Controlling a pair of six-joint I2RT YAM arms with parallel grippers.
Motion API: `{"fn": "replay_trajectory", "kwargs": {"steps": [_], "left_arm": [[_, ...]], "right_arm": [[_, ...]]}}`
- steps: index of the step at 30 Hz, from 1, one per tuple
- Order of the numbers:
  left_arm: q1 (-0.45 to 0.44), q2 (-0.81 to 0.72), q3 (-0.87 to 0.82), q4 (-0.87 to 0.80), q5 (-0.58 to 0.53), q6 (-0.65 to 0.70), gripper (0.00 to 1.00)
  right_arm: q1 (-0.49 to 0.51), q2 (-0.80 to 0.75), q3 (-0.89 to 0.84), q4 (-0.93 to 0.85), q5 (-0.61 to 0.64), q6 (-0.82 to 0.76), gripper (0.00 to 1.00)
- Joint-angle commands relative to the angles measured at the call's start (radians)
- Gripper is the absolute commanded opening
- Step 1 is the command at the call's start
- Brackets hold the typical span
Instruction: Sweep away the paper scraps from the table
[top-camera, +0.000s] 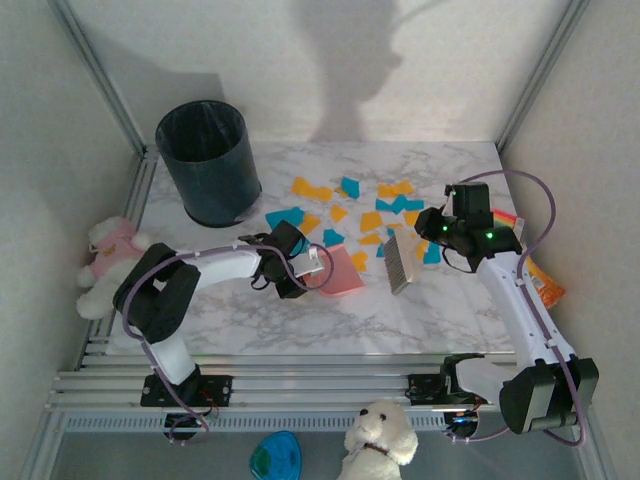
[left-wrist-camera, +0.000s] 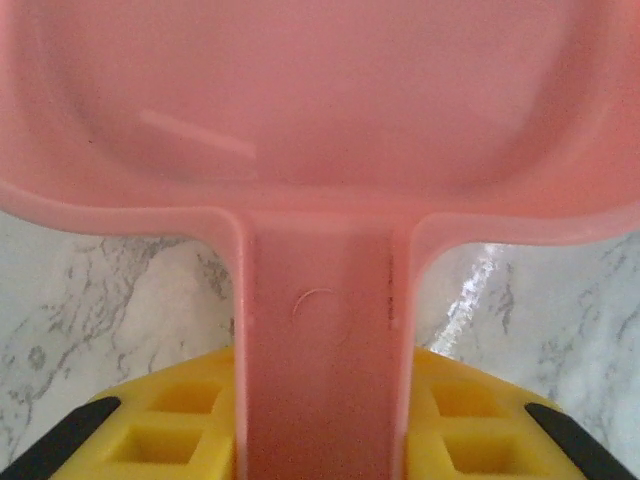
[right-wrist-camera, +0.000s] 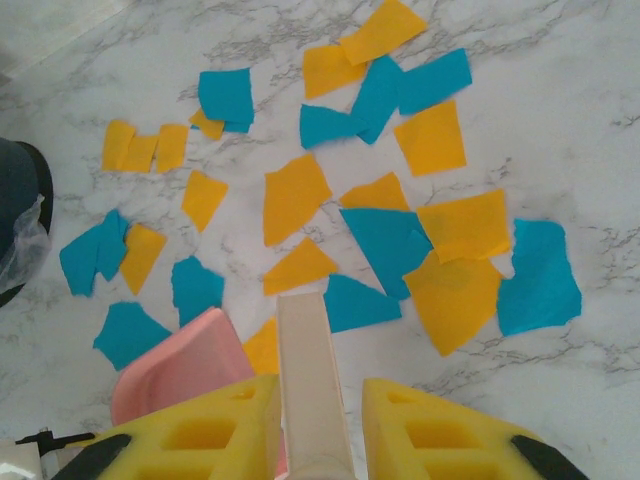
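Left gripper (left-wrist-camera: 320, 425) is apparently clamping the flat handle of the smooth pink plastic dustpan (left-wrist-camera: 320, 120), aiming its mouth at the brush (top-camera: 398, 260). Right gripper (right-wrist-camera: 315, 425) is clenching that brush, ready for sweeping. Beyond, thin jagged orange and teal scraps (right-wrist-camera: 295, 195) are lying scattered on the marbled table (top-camera: 300, 320).

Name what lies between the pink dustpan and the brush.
An orange paper scrap, on the table between dustpan and brush handle, in the right wrist view.

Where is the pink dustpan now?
In the top view, the dustpan is near the table's middle, left of the brush, its handle in the left tool.
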Motion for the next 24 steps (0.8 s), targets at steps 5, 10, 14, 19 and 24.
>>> {"fn": "replay_trajectory", "kwargs": {"steps": [5, 10, 14, 19, 24], "left_arm": [[-0.009, -0.045, 0.065, -0.143, -0.029, -0.054, 0.00], [-0.013, -0.075, 0.094, -0.184, -0.054, -0.066, 0.00], [-0.015, -0.083, 0.140, -0.239, -0.073, -0.074, 0.00], [-0.016, -0.098, 0.179, -0.294, -0.070, -0.082, 0.00], [-0.025, -0.095, 0.240, -0.343, -0.136, -0.137, 0.00]], "right_arm": [[-0.005, 0.001, -0.012, 0.024, -0.014, 0.005, 0.00], [-0.006, 0.003, -0.021, 0.047, -0.024, 0.012, 0.00], [-0.006, 0.002, -0.025, 0.061, -0.036, 0.010, 0.00], [-0.006, -0.012, -0.038, 0.081, -0.046, 0.006, 0.00], [-0.006, -0.019, -0.036, 0.080, -0.036, -0.007, 0.00]]}}
